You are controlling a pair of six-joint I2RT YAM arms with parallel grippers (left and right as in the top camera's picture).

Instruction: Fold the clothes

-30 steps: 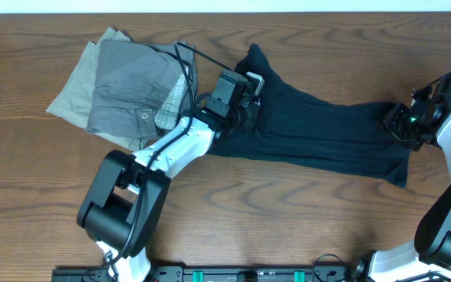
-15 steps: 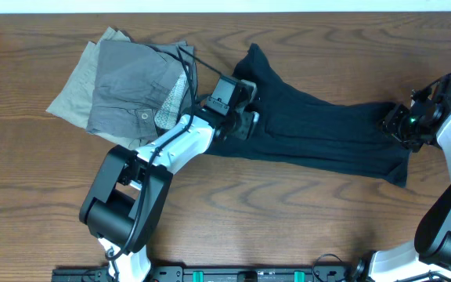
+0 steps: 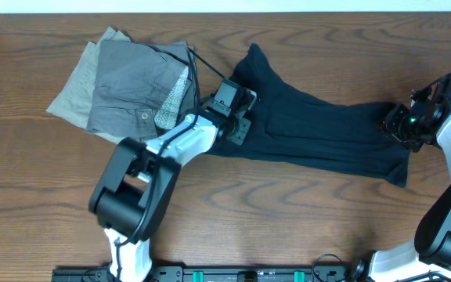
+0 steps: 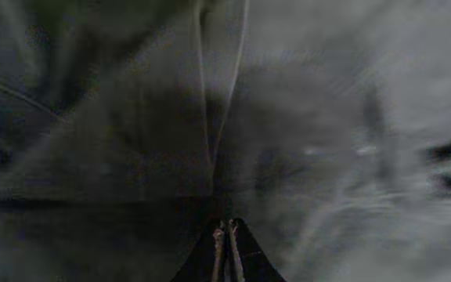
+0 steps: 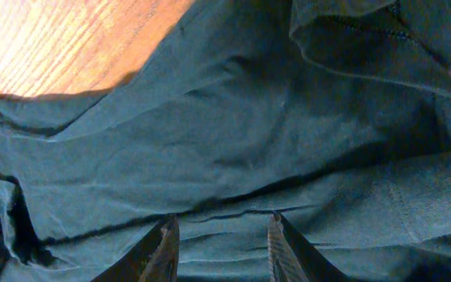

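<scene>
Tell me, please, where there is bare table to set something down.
The table is bare in a wide band between the black trousers and its near edge. Another strip lies behind the trousers toward the far edge, and a patch lies left of the khaki piece. It is crowded around the left hand, between the grey piece and the trousers.

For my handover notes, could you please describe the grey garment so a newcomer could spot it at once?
On the wooden table, look past the left end of the long black trousers. The grey garment lies there on top of a khaki piece; it alone shows a round button at its waistband.
</scene>
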